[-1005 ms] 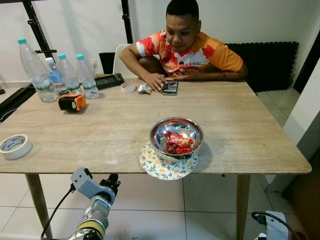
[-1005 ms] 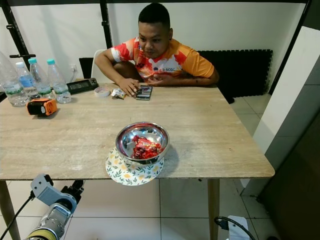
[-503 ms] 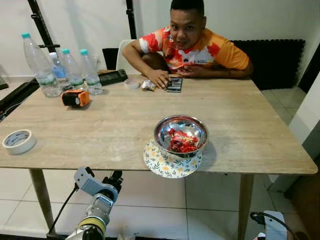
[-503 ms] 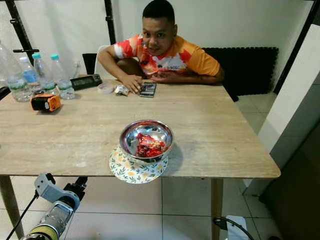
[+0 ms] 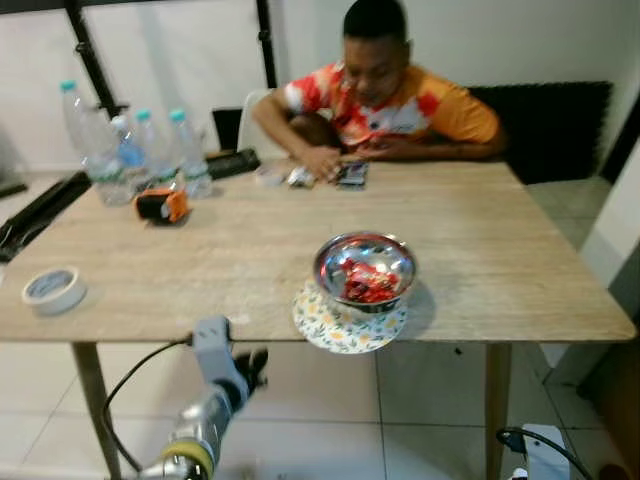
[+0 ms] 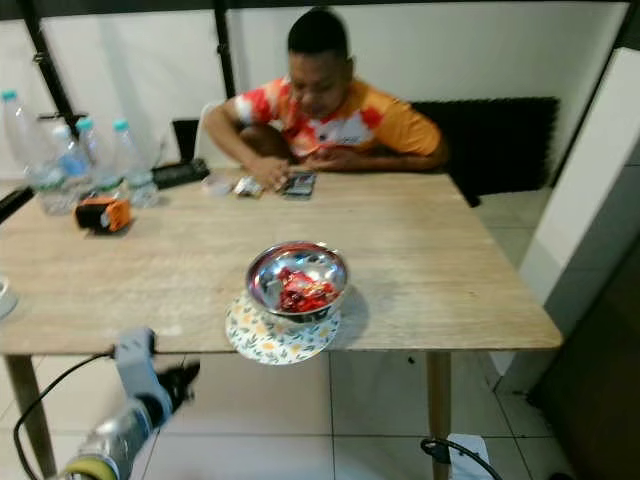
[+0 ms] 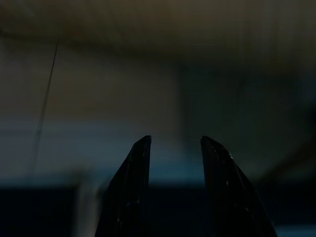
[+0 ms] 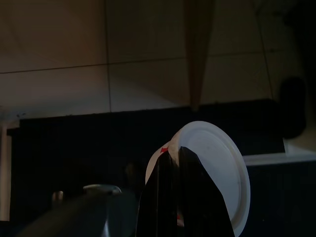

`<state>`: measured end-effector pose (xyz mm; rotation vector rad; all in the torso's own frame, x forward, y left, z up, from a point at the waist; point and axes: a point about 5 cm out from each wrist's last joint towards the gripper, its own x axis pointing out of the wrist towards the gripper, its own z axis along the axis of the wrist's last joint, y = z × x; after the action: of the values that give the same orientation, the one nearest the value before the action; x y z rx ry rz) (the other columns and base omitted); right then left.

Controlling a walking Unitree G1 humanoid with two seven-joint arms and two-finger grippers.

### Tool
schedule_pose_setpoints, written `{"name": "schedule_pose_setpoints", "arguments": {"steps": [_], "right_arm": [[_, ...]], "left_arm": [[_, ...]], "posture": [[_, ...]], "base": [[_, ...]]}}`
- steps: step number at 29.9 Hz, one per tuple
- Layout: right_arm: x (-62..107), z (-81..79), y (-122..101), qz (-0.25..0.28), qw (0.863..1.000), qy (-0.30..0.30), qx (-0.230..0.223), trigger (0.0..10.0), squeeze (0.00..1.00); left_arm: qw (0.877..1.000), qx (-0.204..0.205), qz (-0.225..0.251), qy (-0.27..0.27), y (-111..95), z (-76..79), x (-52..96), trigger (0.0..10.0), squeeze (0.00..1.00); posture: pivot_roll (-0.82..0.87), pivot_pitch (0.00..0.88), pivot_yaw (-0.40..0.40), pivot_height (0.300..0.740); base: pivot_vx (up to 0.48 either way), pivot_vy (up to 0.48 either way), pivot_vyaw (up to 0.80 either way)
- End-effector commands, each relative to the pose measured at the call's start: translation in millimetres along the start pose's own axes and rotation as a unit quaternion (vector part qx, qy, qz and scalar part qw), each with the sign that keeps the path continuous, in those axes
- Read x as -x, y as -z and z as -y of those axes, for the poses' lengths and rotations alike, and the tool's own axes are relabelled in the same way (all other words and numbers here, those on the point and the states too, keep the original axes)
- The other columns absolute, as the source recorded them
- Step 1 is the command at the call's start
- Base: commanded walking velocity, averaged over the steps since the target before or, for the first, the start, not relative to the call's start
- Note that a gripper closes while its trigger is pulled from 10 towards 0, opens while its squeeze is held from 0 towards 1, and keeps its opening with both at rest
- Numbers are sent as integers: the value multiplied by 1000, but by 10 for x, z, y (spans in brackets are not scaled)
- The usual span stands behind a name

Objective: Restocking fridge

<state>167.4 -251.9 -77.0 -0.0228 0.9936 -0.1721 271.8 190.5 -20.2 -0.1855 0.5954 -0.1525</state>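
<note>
One table (image 5: 200, 255) carries everything counted here. Four clear water bottles (image 5: 100, 150), three with teal caps and one with a white cap, stand in the upper left of the frame. One orange and black device (image 5: 163, 205) lies just below them. One roll of white tape (image 5: 53, 290) sits at the left edge. One steel bowl (image 5: 365, 270) of red packets rests on one floral plate (image 5: 325, 330) at centre. One person (image 5: 385, 90) sits at the top, one phone (image 5: 352, 174) beside their hands.
</note>
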Motion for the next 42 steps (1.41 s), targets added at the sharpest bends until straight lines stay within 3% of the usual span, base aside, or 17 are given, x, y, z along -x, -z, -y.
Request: {"name": "schedule_pose_setpoints", "arguments": {"steps": [1,3,6,10,14,17,26,31,34,42], "right_arm": [[-4,-28,-10,4,1000,-4,1,10000,0],[-2,-31,4,3,1000,-4,0,10000,0],[-2,-36,12,2,1000,-4,1,10000,0],[-2,-34,11,1,1000,-4,4,10000,0],[-4,-28,0,-3,999,-2,32,10000,0],[-6,-6,-32,-2,999,-2,48,10000,0],[-10,71,-158,6,997,2,74,10000,0],[-3,52,-93,4,998,5,58,10000,0],[15,-5,64,-4,1000,3,16,10000,0],[39,2,188,-12,1000,13,-1,10000,0]], "left_arm": [[998,-38,-41,-31,107,-68,34,10000,0],[993,-75,-84,-43,299,-116,104,10000,0],[988,-96,-114,-47,451,-134,163,10000,0],[987,-98,-117,-46,482,-120,169,10000,0],[979,-119,-156,-52,675,-81,225,10000,0],[979,-109,-160,-59,735,-64,244,10000,0],[981,-114,-145,-61,806,-7,267,10000,0],[983,-107,-138,-55,822,10,274,10000,0],[981,-135,-135,-26,784,60,243,10000,0],[978,-163,-127,-4,688,138,170,10000,0]], "posture": [[-138,0,49,740],[-137,0,48,740],[-137,0,48,740],[-133,0,39,740],[-132,0,9,740],[-125,0,-27,740],[-115,0,-57,740],[-119,0,-39,740],[-143,0,10,740],[-164,0,54,740]], "base": [[0,0,0],[0,0,0],[0,0,0],[0,0,0],[0,0,0],[0,0,0],[0,0,0],[0,0,0],[0,0,-533],[0,0,-800]]}}
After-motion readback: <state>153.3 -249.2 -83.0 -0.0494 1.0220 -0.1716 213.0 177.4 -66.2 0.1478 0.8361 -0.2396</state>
